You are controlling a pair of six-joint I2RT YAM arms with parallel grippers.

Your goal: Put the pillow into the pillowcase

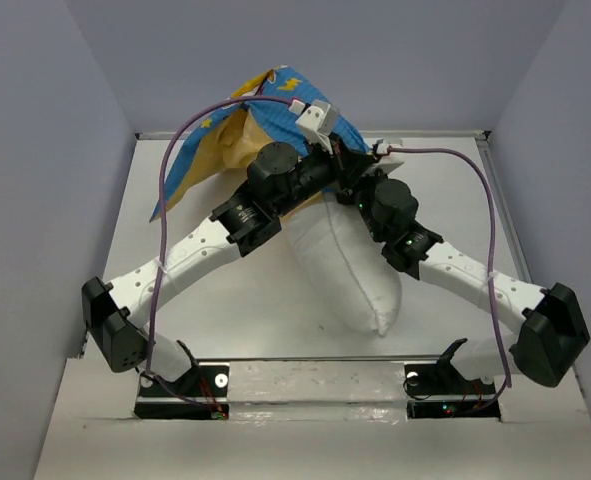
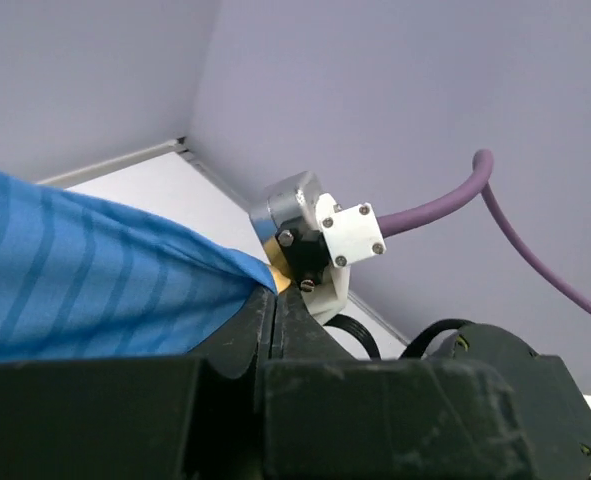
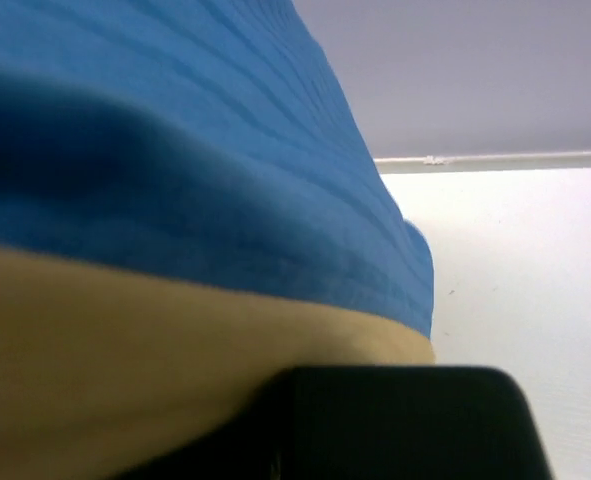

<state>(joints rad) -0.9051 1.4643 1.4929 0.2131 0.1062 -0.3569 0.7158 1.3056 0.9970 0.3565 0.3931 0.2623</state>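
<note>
Nearest, the mounting rail (image 1: 315, 378) carries the 2 arms at the edge of the white table (image 1: 235, 310). Just beyond it the pillow (image 1: 360, 275) lies on the table between the arms. Its near end points at the rail and its far end is hidden under the wrists, where both arms meet. The left gripper (image 2: 275, 297) has its fingers pressed together on a blue corner of the pillowcase (image 1: 210, 150). The right gripper (image 3: 275, 462) is likewise closed, with the case's blue-and-mustard hem bunched right at its fingers. The pillowcase hangs raised toward the back wall (image 1: 375, 60), blue outside with mustard inside showing. Whether the pillow has entered it cannot be told.
</note>
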